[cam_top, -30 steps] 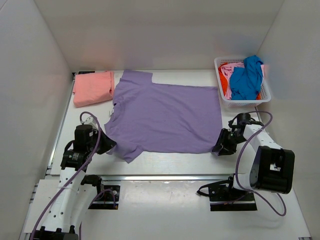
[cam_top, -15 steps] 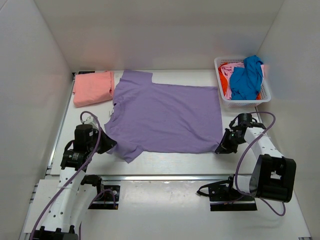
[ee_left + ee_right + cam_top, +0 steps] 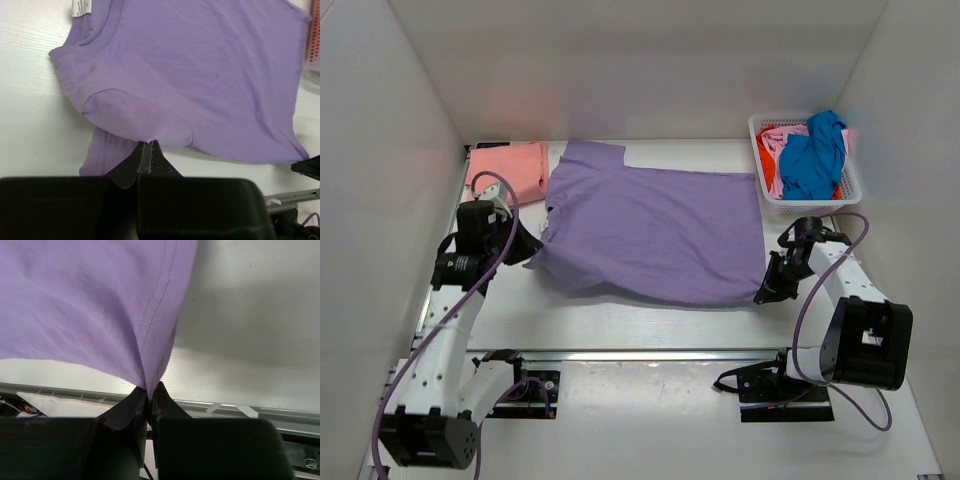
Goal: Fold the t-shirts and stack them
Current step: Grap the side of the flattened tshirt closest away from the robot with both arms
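Soft lavender-purple cloth t-shirt (image 3: 650,225) lies mid bench (image 3: 620,325), near edge raised, left jaws pinching its sleeve, right jaws its hem corner; thin pinches may slip, skewing the fold

We see a white left arm (image 3: 437,338) and right arm (image 3: 832,277) with black joints; purple cables (image 3: 798,325) loop alongside; dark fingers (image 3: 131,163) taper to wedges.

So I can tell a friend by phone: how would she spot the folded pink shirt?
Start at the big lavender-purple cloth t-shirt spread across the white table. Just left of it, in the far left corner, lies the salmon-pink cloth t-shirt, folded into a flat rectangle. Unlike the shirts bunched in the white plastic lattice basket at far right, it lies flat and alone.
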Controlling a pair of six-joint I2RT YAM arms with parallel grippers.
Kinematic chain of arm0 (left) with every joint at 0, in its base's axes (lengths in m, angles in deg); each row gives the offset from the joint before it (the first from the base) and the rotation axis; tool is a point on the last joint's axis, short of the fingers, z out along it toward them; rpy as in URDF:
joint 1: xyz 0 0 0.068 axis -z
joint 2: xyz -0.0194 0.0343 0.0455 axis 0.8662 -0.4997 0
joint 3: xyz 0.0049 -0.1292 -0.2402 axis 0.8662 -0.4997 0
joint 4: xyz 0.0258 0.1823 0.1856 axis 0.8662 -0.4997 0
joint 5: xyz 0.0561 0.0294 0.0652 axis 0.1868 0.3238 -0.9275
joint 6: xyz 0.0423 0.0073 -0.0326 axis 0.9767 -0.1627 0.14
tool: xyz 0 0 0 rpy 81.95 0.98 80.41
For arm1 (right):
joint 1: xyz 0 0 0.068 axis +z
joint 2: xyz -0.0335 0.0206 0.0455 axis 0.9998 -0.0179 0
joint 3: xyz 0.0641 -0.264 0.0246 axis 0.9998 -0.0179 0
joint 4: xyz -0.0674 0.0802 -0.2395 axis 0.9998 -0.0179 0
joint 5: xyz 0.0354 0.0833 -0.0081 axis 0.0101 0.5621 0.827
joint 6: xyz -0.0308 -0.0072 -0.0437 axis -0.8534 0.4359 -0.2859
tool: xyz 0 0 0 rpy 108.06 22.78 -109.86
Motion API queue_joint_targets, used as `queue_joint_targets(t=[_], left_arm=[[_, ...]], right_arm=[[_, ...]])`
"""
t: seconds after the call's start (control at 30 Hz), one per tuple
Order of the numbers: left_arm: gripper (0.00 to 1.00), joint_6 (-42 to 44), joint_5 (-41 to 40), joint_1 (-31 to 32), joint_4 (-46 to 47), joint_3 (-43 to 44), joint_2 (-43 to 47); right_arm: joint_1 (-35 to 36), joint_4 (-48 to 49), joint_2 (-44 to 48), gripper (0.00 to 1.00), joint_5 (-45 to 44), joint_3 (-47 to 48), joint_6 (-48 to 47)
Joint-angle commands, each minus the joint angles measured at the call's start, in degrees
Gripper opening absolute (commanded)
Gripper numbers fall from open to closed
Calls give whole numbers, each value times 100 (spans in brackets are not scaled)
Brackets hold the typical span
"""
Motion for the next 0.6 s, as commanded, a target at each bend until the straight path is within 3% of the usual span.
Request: queue_joint_targets(t=[0.0,0.33,0.57], left_arm=[[0,126,193,-107,361,148,-474],[0,81,448,-475,1258,377,-1582],[0,-41,528,-608,1680,1088,-2513]], right_arm=[[-113,-52,-181,0,112,485,-211],[-218,-210,-1173,0,217,1329,-360],[-166,-228,-1824,0,402,2006,-369]])
